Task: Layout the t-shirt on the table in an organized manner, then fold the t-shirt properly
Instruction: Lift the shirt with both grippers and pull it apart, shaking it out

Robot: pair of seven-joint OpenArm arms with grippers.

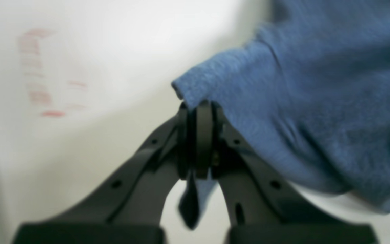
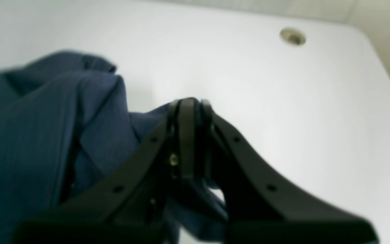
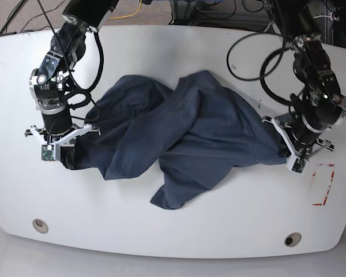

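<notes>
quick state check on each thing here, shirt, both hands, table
t-shirt: crumpled, twisted, not laid flat, stretched between both hands
left hand: shut on a t-shirt edge
right hand: shut on t-shirt fabric
table: bears the t-shirt; red-taped rectangle uncovered

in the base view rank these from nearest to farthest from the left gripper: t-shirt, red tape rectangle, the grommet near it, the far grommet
1. t-shirt, pinched in the left gripper
2. red tape rectangle, just beside it, toward the table edge
3. near grommet, at the front edge
4. far grommet, opposite front corner
</notes>
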